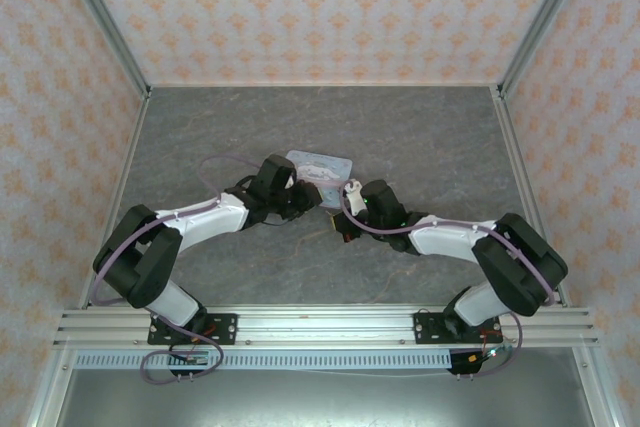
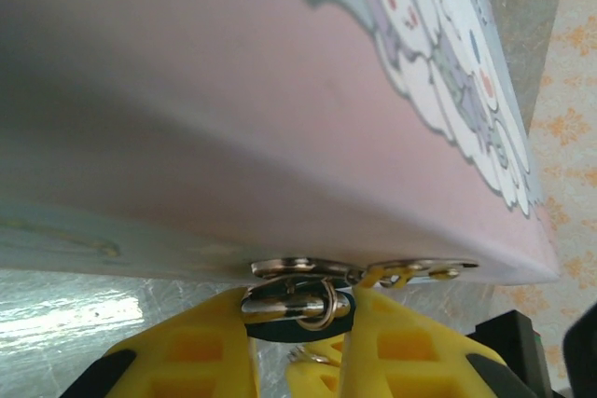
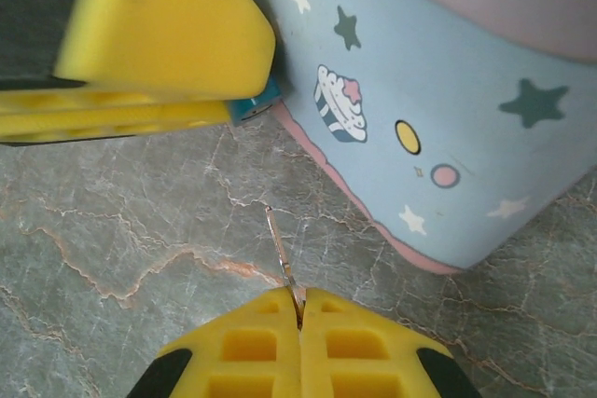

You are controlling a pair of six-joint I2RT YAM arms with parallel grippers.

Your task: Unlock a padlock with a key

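The left gripper [image 2: 300, 325] clamps the padlock [image 2: 280, 330] right against the tin's [image 2: 280, 90] lower edge. The right gripper [image 3: 300, 312] is shut tight on the key [image 3: 279, 247] just beside the tin, with the key's tip near the padlock but apart from it.

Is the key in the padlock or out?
Out. The key, pinched in the right gripper, points over bare table, short of the padlock in the left gripper.

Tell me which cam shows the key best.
Right wrist: the key is a thin silver blade against the grey table, pinched in the right pincer, tip toward the padlock. Top external: too small to tell. Left wrist: padlock close up, key cannot be made out.
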